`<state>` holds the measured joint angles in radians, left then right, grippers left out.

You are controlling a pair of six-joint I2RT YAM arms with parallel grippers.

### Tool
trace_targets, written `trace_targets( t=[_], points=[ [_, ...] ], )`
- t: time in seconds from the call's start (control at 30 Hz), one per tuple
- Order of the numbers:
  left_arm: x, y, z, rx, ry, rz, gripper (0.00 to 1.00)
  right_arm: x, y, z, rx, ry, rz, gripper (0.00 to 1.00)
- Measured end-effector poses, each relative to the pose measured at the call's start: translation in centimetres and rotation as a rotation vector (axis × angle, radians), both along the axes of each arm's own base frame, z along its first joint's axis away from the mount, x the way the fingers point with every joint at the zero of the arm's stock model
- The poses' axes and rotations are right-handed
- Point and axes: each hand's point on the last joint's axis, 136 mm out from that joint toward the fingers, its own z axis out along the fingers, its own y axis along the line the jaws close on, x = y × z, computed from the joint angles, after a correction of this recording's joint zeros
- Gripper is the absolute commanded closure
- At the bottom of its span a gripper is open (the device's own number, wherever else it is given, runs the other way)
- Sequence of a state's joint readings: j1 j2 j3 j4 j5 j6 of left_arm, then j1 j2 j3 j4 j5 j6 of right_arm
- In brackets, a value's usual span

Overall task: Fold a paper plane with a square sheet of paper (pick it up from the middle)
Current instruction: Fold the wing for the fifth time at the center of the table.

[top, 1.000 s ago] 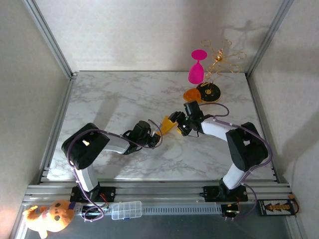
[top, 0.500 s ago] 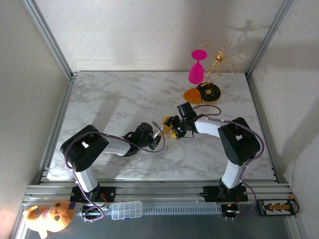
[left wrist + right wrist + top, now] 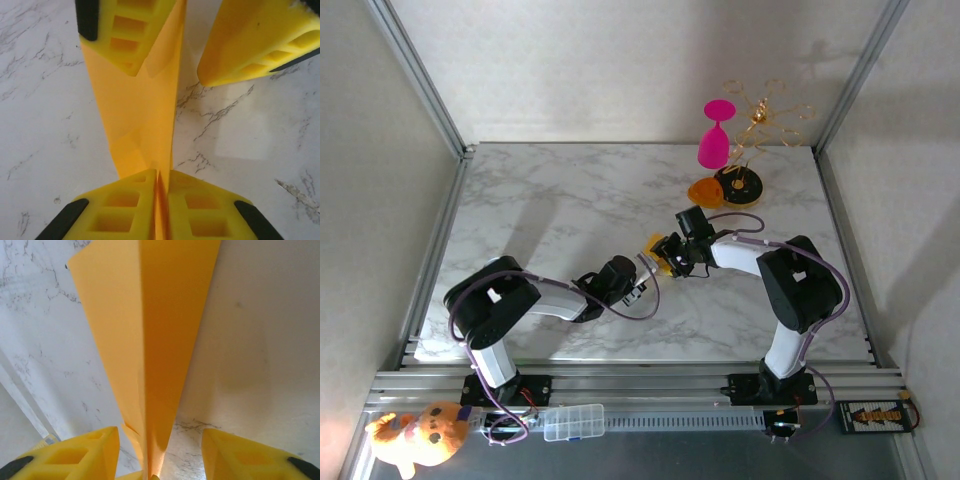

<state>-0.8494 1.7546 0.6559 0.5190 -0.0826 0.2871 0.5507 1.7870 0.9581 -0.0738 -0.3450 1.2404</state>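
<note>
L gripper (image 3: 160, 200) drawn back a bit, pinched on paper plane (image 3: 140, 110) end, R gripper (image 3: 160, 435) w/ jaws apart astride it

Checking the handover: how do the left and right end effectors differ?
The left end effector is pinched shut on the folded paper; the right end effector stands open, fingers either side of it. Left sits nearer the bases, right farther back. Both have yellow fingers.

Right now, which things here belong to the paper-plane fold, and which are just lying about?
Job: folded orange paper plane; left gripper, shut on it; right gripper, open around it.
Lying about: pink wine glass; gold wire rack; orange-and-black disc; plush toy; clear compartment box.
</note>
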Motion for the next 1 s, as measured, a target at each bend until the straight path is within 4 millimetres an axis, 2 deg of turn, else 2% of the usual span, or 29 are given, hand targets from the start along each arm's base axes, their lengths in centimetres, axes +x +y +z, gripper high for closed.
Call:
trace_targets(
  t=[0.2, 0.33, 0.5, 0.7, 0.87, 1.0],
  points=[
    [0.2, 0.3, 0.1, 0.014, -0.013, 0.014, 0.81, -0.1, -0.1, -0.1, -0.001, 0.008, -0.004, 0.82],
    [0.3, 0.4, 0.0, 0.008, -0.010, 0.024, 0.68, -0.2, -0.1, -0.1, -0.001, 0.014, -0.009, 0.95],
    [-0.5, 0.9, -0.2, -0.016, 0.030, 0.043, 0.53, -0.3, -0.2, 0.1, 0.000, 0.011, -0.010, 0.97],
    [-1.4, 1.2, 1.2, -0.108, 0.123, 0.070, 0.42, -0.6, -0.4, -0.1, -0.010, 0.025, -0.006, 0.98],
    [-1.6, 1.7, 1.7, -0.148, 0.187, 0.098, 0.44, -0.8, -0.5, 0.1, -0.023, 0.041, -0.001, 0.99],
    [-1.8, 1.4, 1.8, -0.151, 0.246, 0.107, 0.47, -0.6, -0.4, 0.5, -0.026, 0.044, -0.001, 1.00]
  ],
)
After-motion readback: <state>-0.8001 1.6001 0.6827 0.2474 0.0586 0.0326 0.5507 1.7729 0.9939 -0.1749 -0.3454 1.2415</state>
